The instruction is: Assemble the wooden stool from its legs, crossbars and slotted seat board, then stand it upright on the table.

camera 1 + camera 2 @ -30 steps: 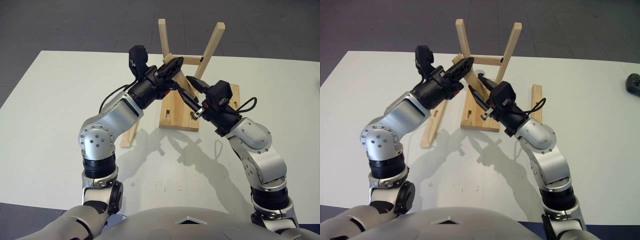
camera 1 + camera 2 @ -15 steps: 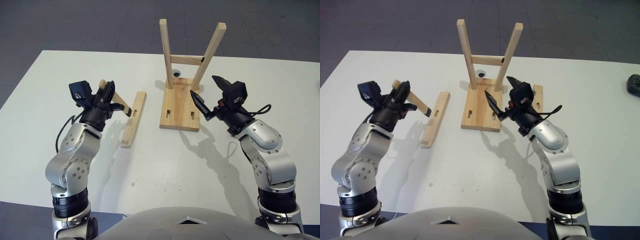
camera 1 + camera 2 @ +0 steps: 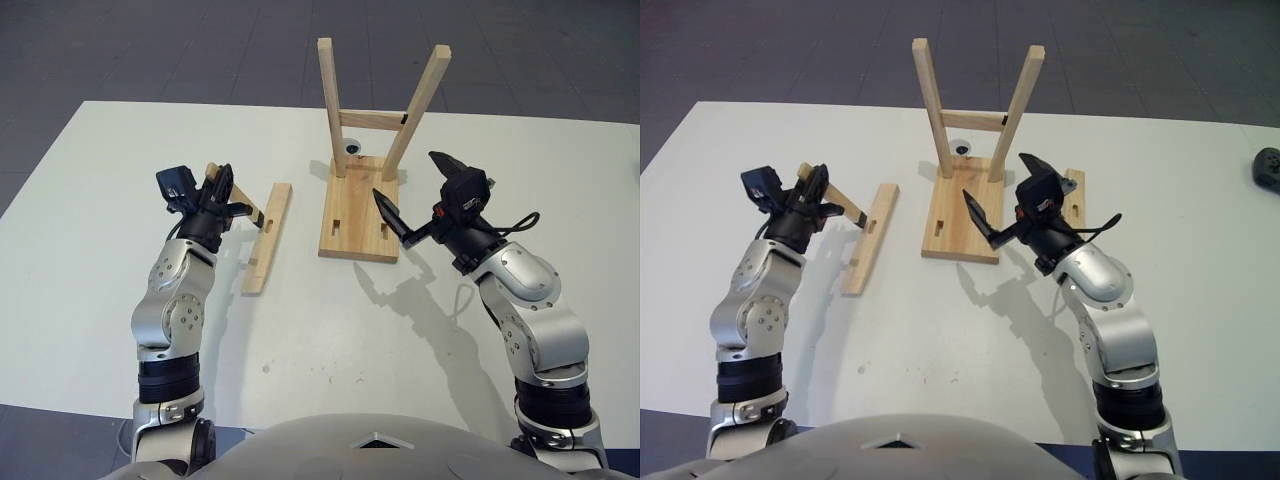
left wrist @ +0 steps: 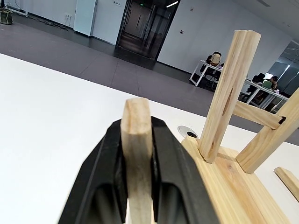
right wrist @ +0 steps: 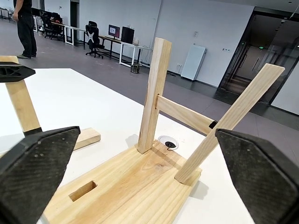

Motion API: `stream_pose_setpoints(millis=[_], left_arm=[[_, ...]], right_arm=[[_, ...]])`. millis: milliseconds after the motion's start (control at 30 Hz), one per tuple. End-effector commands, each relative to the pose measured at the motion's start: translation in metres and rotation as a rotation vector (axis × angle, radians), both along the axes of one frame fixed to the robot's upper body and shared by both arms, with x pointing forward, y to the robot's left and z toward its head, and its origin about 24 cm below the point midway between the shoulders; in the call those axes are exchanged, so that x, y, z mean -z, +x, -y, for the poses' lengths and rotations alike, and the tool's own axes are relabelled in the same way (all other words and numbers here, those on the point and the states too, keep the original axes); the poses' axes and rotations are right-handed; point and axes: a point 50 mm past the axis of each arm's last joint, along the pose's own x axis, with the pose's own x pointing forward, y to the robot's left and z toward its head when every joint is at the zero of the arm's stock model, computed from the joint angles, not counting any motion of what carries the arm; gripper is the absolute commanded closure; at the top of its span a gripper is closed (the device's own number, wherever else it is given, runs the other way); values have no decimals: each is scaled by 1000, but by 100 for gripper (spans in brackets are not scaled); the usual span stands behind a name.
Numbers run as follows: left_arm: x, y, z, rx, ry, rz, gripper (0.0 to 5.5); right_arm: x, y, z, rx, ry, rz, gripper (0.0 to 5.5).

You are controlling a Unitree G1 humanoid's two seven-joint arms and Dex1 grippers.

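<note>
I saw the left gripper point(image 3: 220, 186) closed tight on a wooden bar point(image 4: 138, 154). The right gripper point(image 3: 407, 176) was wide open, holding nothing, just beside the seat board point(image 3: 345, 228)

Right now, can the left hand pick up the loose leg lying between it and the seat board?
Probably not as things stand. The loose leg lies close to the left hand with nothing between them, but that hand is shut on a crossbar, so it has no free grip.
</note>
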Motion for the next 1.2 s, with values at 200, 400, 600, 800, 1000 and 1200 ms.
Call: stream_pose_setpoints(millis=[200, 400, 600, 800, 1000, 1200], left_arm=[[9, 1, 10, 66, -15, -21, 508], [16, -1, 10, 67, -2, -45, 508], [12, -2, 3, 43, 7, -31, 508], [12, -1, 0, 39, 28, -30, 508], [20, 0, 7, 59, 24, -53, 508], [18, 0, 11, 67, 26, -45, 508]], right_arm=[[4, -2, -2, -1, -12, -9, 10], [3, 0, 0, 3, -21, -9, 10], [4, -1, -1, 1, -22, -13, 10], [5, 0, -2, -4, -21, -12, 10], [4, -1, -1, 6, -25, -10, 10], [5, -1, -2, 2, -30, -11, 10]])
